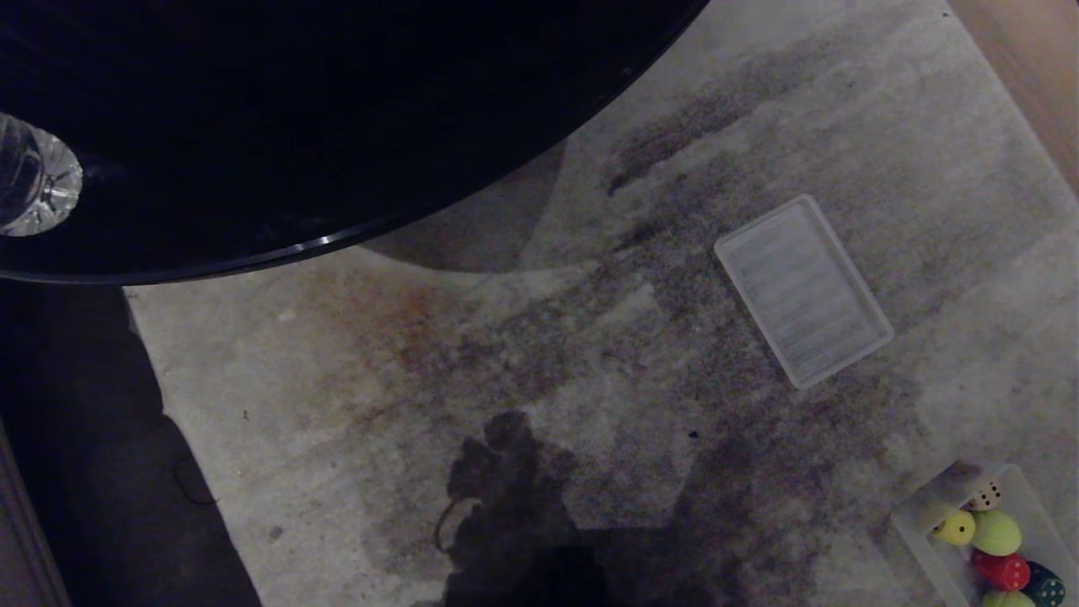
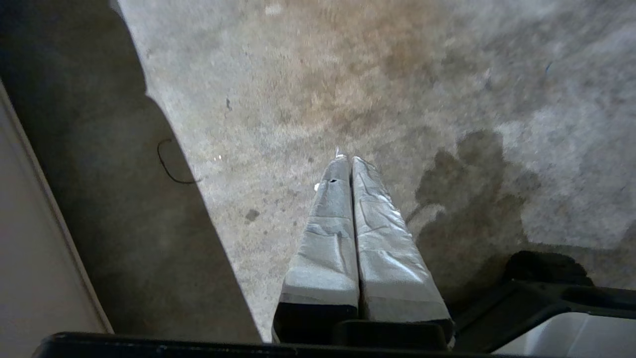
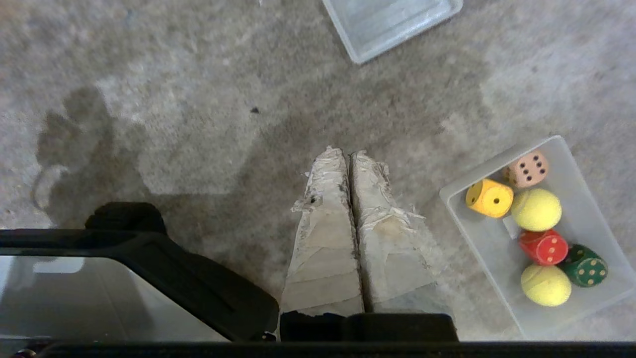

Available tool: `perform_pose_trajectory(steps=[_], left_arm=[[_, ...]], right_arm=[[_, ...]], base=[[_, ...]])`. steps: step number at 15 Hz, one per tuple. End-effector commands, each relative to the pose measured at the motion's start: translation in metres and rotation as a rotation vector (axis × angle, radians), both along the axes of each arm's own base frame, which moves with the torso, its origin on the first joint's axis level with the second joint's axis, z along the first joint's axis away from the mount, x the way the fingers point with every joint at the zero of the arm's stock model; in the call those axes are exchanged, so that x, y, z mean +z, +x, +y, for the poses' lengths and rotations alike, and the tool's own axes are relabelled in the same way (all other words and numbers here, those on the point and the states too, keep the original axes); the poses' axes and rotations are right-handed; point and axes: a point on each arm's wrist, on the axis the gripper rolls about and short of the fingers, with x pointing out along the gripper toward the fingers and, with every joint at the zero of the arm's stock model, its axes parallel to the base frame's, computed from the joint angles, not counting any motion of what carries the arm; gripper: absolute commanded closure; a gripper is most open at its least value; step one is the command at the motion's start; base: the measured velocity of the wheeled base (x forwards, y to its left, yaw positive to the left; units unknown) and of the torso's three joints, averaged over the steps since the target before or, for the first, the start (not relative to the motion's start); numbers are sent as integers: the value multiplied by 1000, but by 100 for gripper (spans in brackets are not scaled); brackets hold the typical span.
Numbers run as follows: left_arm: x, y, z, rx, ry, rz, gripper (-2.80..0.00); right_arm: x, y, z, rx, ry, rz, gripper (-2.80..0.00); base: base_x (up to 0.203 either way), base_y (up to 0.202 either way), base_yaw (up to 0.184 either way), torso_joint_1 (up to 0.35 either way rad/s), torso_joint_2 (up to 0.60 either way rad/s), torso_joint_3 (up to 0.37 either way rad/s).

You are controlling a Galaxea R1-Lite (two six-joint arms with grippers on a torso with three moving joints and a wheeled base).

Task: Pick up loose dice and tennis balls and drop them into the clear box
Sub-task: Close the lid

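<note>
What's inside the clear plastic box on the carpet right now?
The clear plastic box holds a beige die, a yellow die, a red die, a dark green die and two fuzzy yellow-green tennis balls. Anything beneath them is covered.

In the head view the clear box (image 1: 915,527) is cut by the lower right corner, so its far end is lost, and the lower tennis ball (image 1: 1006,599) and the dark green die (image 1: 1045,588) inside it show only in part. Beside them the beige die (image 1: 984,496) is too small to count its pips. The clear bottle (image 1: 35,175) on the black round desk (image 1: 337,110) is cut by the left edge. In the right wrist view the ribbed lid (image 3: 392,22), well apart from the clear box, runs off the top edge.
</note>
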Motion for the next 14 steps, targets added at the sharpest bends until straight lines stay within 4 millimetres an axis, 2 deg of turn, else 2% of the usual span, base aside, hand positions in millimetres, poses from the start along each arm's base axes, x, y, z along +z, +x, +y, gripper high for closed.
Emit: perform_pose_trajectory(steps=[1,8,14], left_arm=[[0,0,0,1,-2,2,0],[-1,0,0,1,1,5,0],[0,0,0,1,-6,3,0]], right_arm=[[0,0,0,1,-2,3,0],[0,0,0,1,-2,3,0],[2,-1,0,-35,-3,26,0]], base=[[0,0,0,8,5,-188],[0,0,0,3,3,-183],[0,0,0,1,1,-20]])
